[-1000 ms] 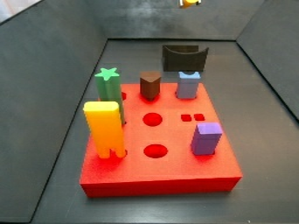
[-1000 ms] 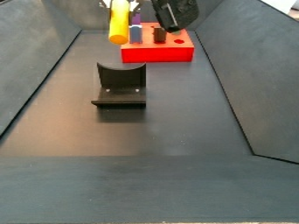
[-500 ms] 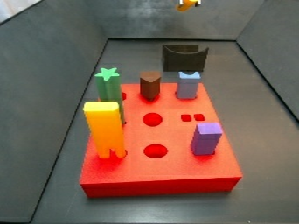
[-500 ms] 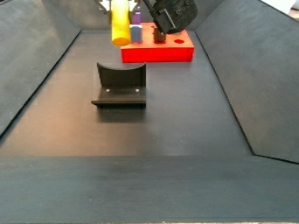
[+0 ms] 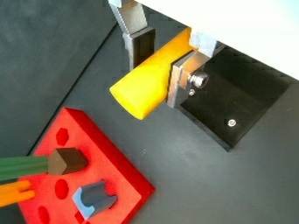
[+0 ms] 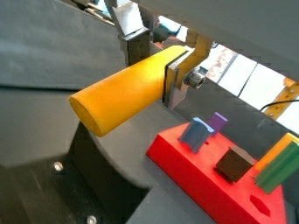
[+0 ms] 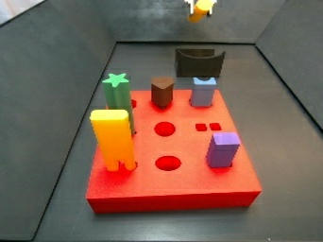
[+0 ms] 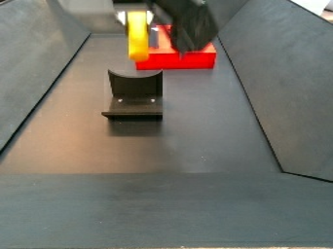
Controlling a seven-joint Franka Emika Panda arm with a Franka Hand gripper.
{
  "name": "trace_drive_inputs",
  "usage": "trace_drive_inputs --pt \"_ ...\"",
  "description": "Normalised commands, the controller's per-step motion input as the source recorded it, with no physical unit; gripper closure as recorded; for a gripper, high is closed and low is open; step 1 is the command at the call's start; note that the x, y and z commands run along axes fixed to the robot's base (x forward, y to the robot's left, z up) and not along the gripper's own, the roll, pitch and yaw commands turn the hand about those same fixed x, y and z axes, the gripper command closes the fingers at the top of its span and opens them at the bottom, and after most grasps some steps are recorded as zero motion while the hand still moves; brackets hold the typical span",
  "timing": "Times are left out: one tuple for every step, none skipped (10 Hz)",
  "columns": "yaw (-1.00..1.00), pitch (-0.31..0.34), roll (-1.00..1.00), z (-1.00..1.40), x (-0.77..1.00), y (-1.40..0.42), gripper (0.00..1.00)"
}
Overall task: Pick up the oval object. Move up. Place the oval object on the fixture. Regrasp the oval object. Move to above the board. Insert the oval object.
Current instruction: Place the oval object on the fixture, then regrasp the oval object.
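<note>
In both wrist views the gripper [image 5: 160, 63] [image 6: 159, 58] has its jaws pinching the oval object [image 5: 149, 80] [image 6: 121, 94]. One flat silver finger [image 5: 184, 77] presses each side near the peg's upper end, and the rounded free end sticks out well beyond the plates.

In a side view the green star peg [image 7: 117, 92] stands at the left of the board [image 7: 173, 187], with the tall yellow two-legged block [image 7: 112, 138] nearer the front on the same side. Moving right come the brown peg [image 7: 161, 92], the light blue peg [image 7: 203, 91] and the purple block [image 7: 225, 148], all standing upright in the red slab. The fixture [image 7: 199, 62] sits on the dark floor just behind the board. High above it, at the frame's top edge, most of the yellow peg [image 7: 201, 8] shows.

In a side view from the opposite end, the fixture [image 8: 132, 96] stands nearest. The peg [image 8: 136, 39] hangs tilted in the air beyond and above it, well clear of its notch, with the board [image 8: 178, 58] behind and the blurred dark gripper [image 8: 189, 21] to the right.
</note>
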Motion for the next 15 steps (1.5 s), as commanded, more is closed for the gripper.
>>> trace_drive_inputs --pt "-0.26 0.112 -0.76 -1.0 0.19 0.14 1.0" --pt "-0.24 0.053 -0.55 -1.0 0.21 0.14 1.0" --pt "-0.23 0.031 -0.44 -1.0 0.21 0.15 1.0" --pt "-0.2 -0.002 -0.26 -1.0 0.22 0.14 1.0" --pt "-0.16 -0.037 -0.17 -1.0 0.22 0.14 1.0" --pt "-0.13 -0.05 -0.14 -0.86 0.18 0.12 1.0" --pt "-0.1 -0.059 -0.13 -0.61 0.14 0.09 1.0" --pt "-0.07 -0.067 -0.12 -0.44 0.12 0.06 1.0" --pt "-0.06 -0.068 -0.11 -0.33 0.1 0.06 1.0" --pt "0.0 0.0 0.0 0.0 0.0 0.0 0.0" --pt "-0.11 0.068 0.03 1.0 0.0 0.0 0.0" --pt "-0.1 0.069 0.03 1.0 0.0 0.0 0.0" --pt "-0.09 0.054 0.05 1.0 -0.02 0.0 0.0" --pt "-0.08 0.036 0.06 1.0 -0.02 0.0 0.0" --pt "-0.07 0.016 0.05 1.0 -0.03 0.0 0.0"
